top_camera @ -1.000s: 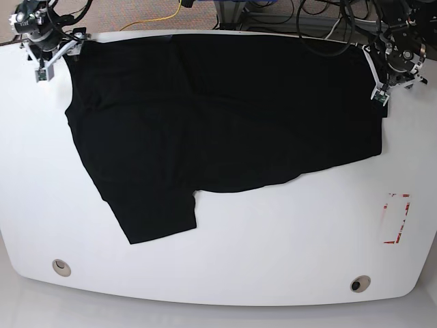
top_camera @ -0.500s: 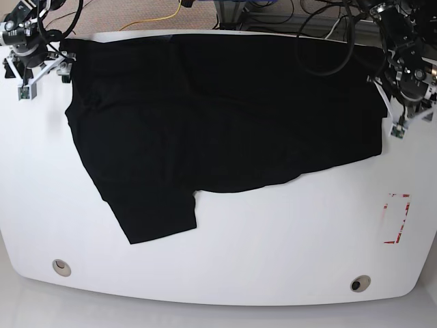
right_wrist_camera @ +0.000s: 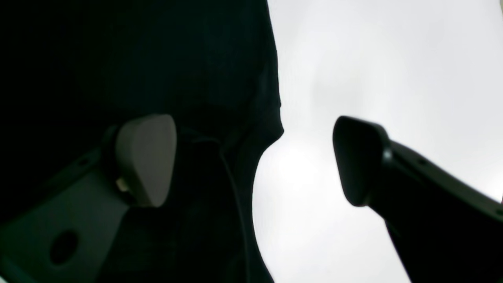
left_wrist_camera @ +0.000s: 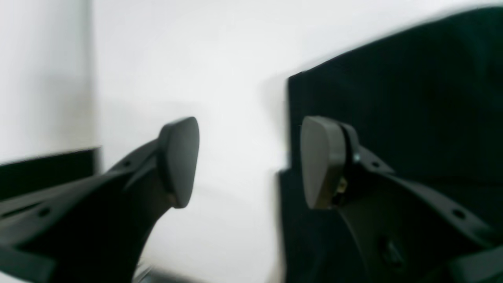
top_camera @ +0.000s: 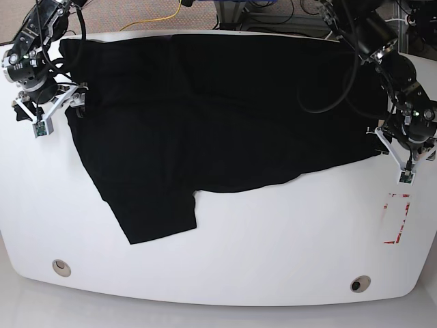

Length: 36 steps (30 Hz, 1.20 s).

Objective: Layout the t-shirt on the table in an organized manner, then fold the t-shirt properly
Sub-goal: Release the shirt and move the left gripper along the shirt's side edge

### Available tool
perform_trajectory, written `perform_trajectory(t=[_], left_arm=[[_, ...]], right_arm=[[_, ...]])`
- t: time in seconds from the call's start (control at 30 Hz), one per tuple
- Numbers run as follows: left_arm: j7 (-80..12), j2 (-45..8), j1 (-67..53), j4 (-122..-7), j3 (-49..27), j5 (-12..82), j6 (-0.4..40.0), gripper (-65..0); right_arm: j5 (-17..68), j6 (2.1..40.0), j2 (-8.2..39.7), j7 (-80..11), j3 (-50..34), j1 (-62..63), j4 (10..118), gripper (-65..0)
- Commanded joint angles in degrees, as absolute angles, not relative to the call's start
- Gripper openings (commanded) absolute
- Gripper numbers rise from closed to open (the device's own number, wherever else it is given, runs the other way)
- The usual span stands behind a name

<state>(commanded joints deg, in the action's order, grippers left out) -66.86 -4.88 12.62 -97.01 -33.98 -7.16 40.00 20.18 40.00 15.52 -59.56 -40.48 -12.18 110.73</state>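
The black t-shirt lies spread over the far half of the white table, one sleeve pointing toward the near left. My left gripper hangs open at the shirt's near right corner. In the left wrist view it straddles the t-shirt edge, one finger over cloth, the other over bare table. My right gripper is open at the shirt's left edge. In the right wrist view it spans the t-shirt edge and the table. Neither holds anything.
A red tape rectangle marks the table near its right edge. Two grey grommet holes sit near the front edge. Cables and arm bases crowd the floor beyond the far edge.
Both arms have moved from the shirt's far corners toward the near side, along its left and right edges. The shirt lies as before.
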Motion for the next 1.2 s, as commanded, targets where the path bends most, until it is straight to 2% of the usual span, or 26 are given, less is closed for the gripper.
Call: perform_trajectory(t=[0.47,0.67,0.83,0.9,1.07,1.13,1.2], left_arm=[[-56.7,-5.1,20.5,-72.9,-42.0,-7.3,40.0,-26.1],[-54.3,-5.2,20.6,-67.6,-41.5,-7.3,40.0,-26.4],[-54.3,-5.0,20.2,-67.6,-38.6,-7.2,40.0,-27.5],[-54.3,-5.0,20.2,-67.6,-38.0,-7.2,40.0,-31.7],[-54.5,-5.0,19.4,-67.7,-37.1,-7.2,40.0,-59.2],[-54.9,-5.0,18.4,-69.1,-36.4,-7.2,40.0,-64.2],[-55.1,-5.0,17.5,-71.8,-34.9,-7.2,40.0,-63.2]], right_arm=[[20.2,40.0,15.3,-59.6,-40.1,-12.2,108.3,-3.8],[20.1,40.0,14.3,-59.6,-40.3,-12.2,108.4,-3.8],[20.1,40.0,13.9,-59.6,-40.3,-12.2,108.6,-3.8],[20.1,40.0,13.8,-59.6,-40.3,-12.2,108.6,-3.8],[20.1,40.0,13.8,-59.6,-40.3,-12.2,108.6,-3.8],[20.1,40.0,13.8,-59.6,-40.3,-12.2,108.6,-3.8],[20.1,40.0,13.8,-59.6,-40.3,-12.2,108.5,-3.8]])
